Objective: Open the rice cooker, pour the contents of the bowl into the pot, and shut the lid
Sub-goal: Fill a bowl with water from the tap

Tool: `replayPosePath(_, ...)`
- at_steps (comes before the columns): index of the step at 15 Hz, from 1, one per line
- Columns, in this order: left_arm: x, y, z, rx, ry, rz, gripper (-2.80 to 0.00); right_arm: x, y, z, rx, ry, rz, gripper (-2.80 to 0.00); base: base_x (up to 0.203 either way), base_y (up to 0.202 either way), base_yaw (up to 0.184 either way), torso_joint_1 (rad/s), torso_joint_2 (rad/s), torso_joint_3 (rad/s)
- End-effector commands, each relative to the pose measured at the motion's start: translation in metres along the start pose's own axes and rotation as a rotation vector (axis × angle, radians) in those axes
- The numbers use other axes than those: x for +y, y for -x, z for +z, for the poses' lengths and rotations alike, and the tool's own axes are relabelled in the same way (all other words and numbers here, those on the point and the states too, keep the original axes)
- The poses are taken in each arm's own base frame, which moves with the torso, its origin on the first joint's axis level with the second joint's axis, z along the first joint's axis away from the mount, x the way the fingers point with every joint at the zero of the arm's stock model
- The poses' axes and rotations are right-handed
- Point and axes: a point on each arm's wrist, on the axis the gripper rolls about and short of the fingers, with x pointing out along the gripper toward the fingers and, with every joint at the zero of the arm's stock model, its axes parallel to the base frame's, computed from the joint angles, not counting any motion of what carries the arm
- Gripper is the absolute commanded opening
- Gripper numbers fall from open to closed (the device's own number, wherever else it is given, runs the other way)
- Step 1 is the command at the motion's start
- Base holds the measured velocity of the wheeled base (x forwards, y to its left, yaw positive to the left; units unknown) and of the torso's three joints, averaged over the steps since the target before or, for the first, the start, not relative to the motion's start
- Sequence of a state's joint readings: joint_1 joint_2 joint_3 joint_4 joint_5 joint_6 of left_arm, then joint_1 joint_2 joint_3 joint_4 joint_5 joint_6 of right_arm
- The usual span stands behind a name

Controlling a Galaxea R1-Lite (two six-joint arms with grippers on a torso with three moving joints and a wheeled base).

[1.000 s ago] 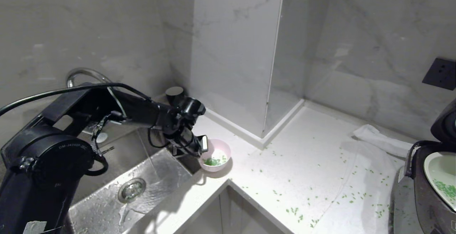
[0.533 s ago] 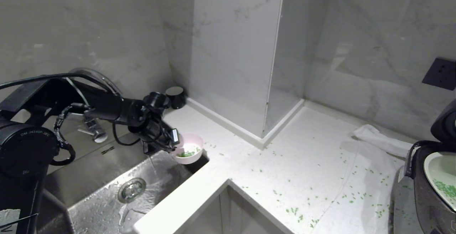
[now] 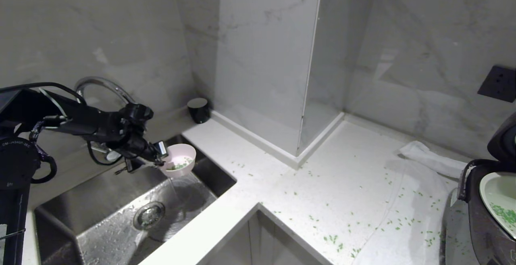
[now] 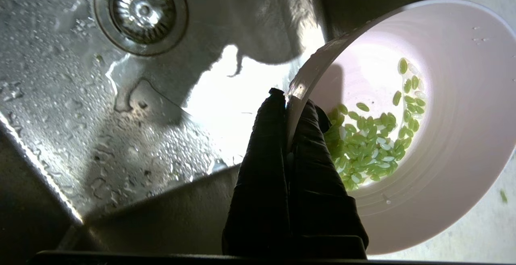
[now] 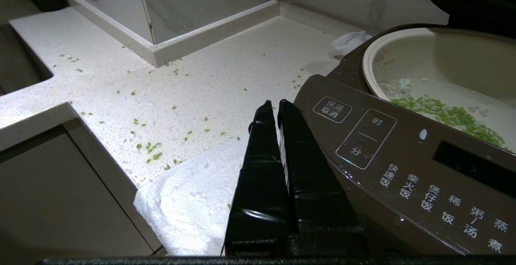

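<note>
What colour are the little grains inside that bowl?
Light green, a few paler, almost white; the grains lie in the pale pink bowl, clearest in the left wrist view.

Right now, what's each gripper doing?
Left gripper: shut on the bowl rim, over the sink.
Right gripper: shut, empty, beside the rice cooker.

Bowl (image 3: 179, 159) over sink (image 3: 100, 220), left; rice cooker (image 3: 489, 212) far right.

Pale pink bowl (image 3: 180, 161) with green grains (image 4: 369, 146), speckled white counter (image 3: 322, 176), dark brown-grey rice cooker (image 5: 403, 168) with white labels.
</note>
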State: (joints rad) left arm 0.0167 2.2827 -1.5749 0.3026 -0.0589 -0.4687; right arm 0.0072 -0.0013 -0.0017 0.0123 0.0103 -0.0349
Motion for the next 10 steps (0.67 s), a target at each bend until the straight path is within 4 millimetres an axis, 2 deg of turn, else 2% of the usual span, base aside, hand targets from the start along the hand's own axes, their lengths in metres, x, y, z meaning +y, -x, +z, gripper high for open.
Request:
replayPosePath(1,0.019,-0.01,0.007,-0.006,0.04,0.024,-2.8,0.0,0.0,0.0,0.001,0.0,0.001,-2.8,0.0,0.0,0.0,0.0,0.0,0.0)
replayPosePath(6,0.048,-0.013,0.029,-0.059,0.104,0.048,-2.8,0.0,0.0,0.0,0.001,0.0,0.001,-2.8,0.0,0.0,0.0,0.0,0.0,0.0)
replayPosePath(10,0.064,-0.014,0.044,-0.096,0.138,0.057,-2.8,0.0,0.0,0.0,0.001,0.0,0.001,-2.8,0.0,0.0,0.0,0.0,0.0,0.0)
